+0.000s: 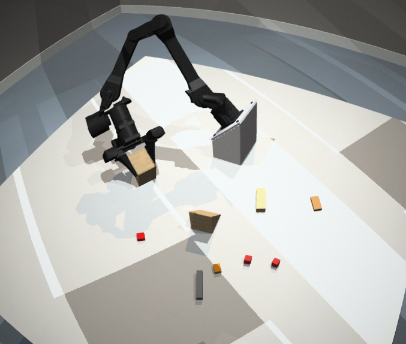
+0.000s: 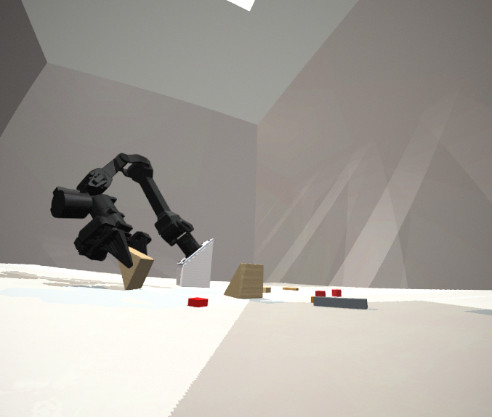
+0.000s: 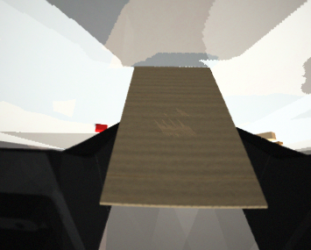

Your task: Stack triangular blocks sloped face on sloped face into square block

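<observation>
My gripper [image 1: 140, 157] [image 2: 127, 255] [image 3: 172, 125] is shut on a wooden triangular block [image 1: 143, 167] [image 2: 137, 270] [image 3: 181, 144] at the left of the table. The block hangs tilted, one edge pointing down close to the table top; I cannot tell whether it touches. In the wrist view its broad flat face fills the space between the black fingers. The other wooden triangular block [image 1: 204, 220] [image 2: 246, 281] rests on the table to the right and nearer the front, apart from the gripper, with nothing touching it.
The arm's grey wedge-shaped base [image 1: 237, 141] [image 2: 197, 268] stands behind. Small pieces lie around: red cubes [image 1: 140, 236] [image 1: 247, 259] [image 1: 275, 262], an orange cube [image 1: 216, 268], a grey bar [image 1: 199, 284] [image 2: 339, 302], a pale yellow bar [image 1: 260, 199], an orange bar [image 1: 316, 202].
</observation>
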You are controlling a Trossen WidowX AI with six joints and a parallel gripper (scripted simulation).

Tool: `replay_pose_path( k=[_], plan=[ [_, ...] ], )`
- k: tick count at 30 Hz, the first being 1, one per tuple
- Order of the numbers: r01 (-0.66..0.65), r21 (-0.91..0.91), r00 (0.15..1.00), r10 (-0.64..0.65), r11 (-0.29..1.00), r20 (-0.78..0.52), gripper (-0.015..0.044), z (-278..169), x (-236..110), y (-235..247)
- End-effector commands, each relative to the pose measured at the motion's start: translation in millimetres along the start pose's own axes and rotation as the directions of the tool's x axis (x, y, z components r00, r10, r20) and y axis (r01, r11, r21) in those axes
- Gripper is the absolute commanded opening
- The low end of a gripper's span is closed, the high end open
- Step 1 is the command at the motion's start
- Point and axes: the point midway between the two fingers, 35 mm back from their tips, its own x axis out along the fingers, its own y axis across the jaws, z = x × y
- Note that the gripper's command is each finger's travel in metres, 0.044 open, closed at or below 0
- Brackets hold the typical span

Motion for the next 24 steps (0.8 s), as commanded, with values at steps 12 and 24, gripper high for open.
replay_pose_path(
  k=[12, 24],
  plan=[
    [-0.003, 0.003, 1.000, 0.003, 1.000, 0.004, 0.0440, 0.4, -0.7, 0.0],
    [0.000, 0.002, 1.000, 0.000, 1.000, 0.000, 0.0440, -41.6, -38.2, 5.4]
  ],
)
